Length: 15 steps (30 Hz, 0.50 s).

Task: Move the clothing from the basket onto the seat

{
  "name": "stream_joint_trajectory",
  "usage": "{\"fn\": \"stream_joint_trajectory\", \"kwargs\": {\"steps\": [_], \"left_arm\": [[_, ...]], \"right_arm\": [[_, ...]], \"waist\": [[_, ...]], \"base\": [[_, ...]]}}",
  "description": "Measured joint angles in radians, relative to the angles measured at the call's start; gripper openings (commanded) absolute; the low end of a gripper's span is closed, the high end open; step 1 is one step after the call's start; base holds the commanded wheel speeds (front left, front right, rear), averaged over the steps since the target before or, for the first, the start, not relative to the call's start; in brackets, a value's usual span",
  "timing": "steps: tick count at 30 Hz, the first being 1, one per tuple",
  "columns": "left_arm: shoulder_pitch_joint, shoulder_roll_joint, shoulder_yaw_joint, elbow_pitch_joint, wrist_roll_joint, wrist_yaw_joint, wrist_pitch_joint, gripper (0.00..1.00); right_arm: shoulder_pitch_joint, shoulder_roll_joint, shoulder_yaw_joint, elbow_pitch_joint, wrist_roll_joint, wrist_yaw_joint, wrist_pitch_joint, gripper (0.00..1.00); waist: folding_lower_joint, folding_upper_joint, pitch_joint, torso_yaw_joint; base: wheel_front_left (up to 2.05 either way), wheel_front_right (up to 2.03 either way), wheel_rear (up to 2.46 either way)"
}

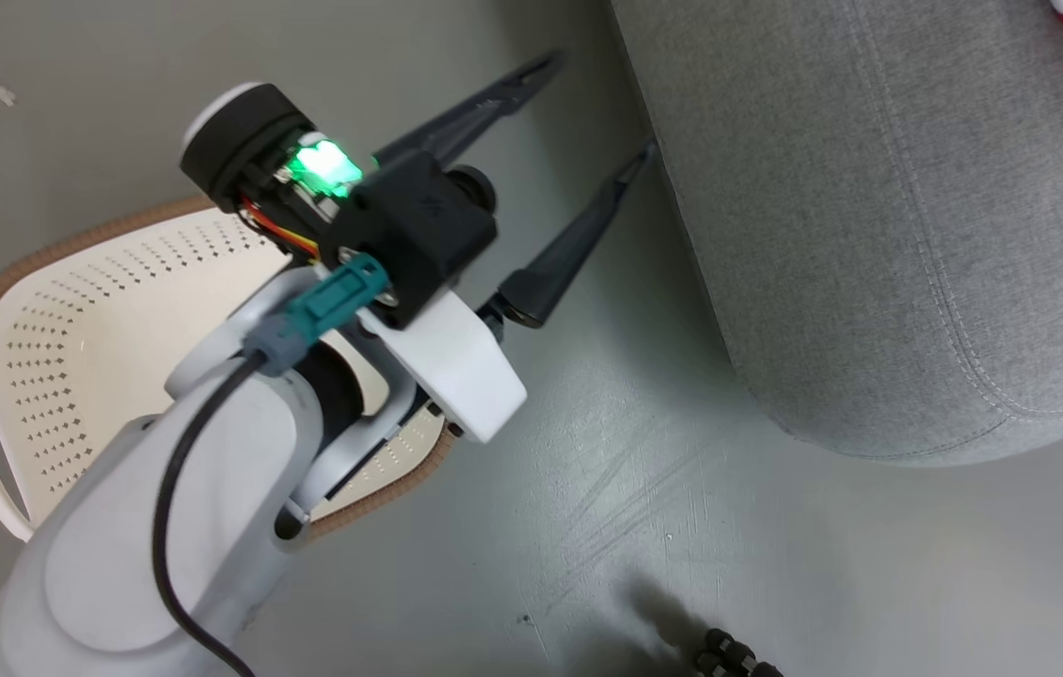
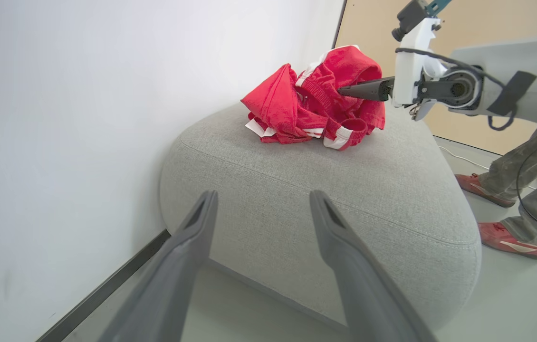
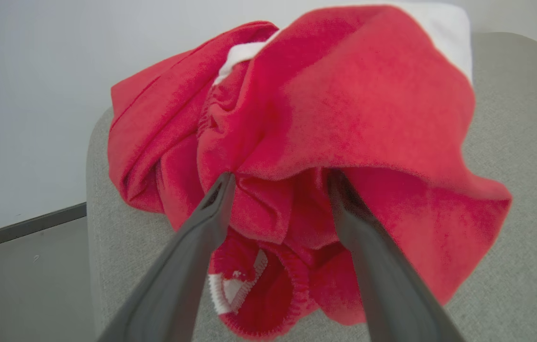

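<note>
clothing (image 2: 313, 107) on seat (image 2: 344, 190), basket (image 1: 99, 329) on floor (image 1: 588, 527)

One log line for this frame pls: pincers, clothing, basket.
left pincer: open, empty, facing seat | right pincer: open, tips in clothing | clothing: heaped on seat | basket: no clothing in visible part

We saw the clothing (image 2: 313, 107) bunched up in a crumpled bright red heap, white trim and stripes poking out, on top of the seat (image 2: 344, 190) toward its far end. The seat was a big grey woven cushion with rounded corners and a stitched seam, sitting on the floor right by a white wall. The basket (image 1: 89, 348), cream-white with diamond holes, a brown rim and a white side handle, was on the floor near the seat, not touching it.
</note>
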Motion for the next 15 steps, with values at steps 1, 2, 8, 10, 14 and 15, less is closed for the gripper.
{"fn": "stream_joint_trajectory", "kwargs": {"steps": [1, 2, 8, 10, 14, 15], "left_arm": [[0.000, 0.002, 0.006, 0.003, 0.000, 0.000, -0.005, 1.00], [0.000, 0.003, 0.011, 0.005, 0.000, 0.002, -0.011, 1.00], [0.023, 0.004, 0.036, 0.016, 0.000, 0.018, -0.049, 1.00], [0.035, 0.004, 0.047, 0.018, 0.000, 0.023, -0.061, 1.00], [0.065, 0.006, 0.070, 0.028, -0.002, 0.045, -0.090, 1.00], [0.073, 0.007, 0.078, 0.029, -0.002, 0.050, -0.097, 1.00]], "right_arm": [[0.014, 0.003, 0.001, -0.006, -0.001, 0.000, 0.000, 1.00], [0.025, 0.006, 0.002, -0.015, -0.001, 0.000, -0.001, 1.00], [0.085, 0.031, 0.012, -0.076, -0.021, 0.000, -0.030, 1.00], [0.117, 0.043, 0.026, -0.092, -0.029, 0.000, -0.040, 1.00], [0.166, 0.079, 0.059, -0.129, -0.029, 0.000, -0.058, 1.00], [0.176, 0.088, 0.068, -0.141, -0.030, 0.000, -0.065, 1.00]], "waist": [[0.0000, 0.0000, -0.005, 0.000], [0.0000, 0.0000, -0.011, 0.000], [0.0000, 0.0000, -0.046, 0.006], [0.0000, 0.0000, -0.058, 0.009], [0.0000, 0.0000, -0.084, 0.019], [0.0000, 0.0000, -0.090, 0.022]], "base": [[0.00, 0.00, 0.00], [0.00, 0.00, 0.00], [0.00, 0.00, 0.00], [0.00, 0.00, 0.00], [0.00, 0.00, 0.00], [0.00, 0.00, 0.00]]}}
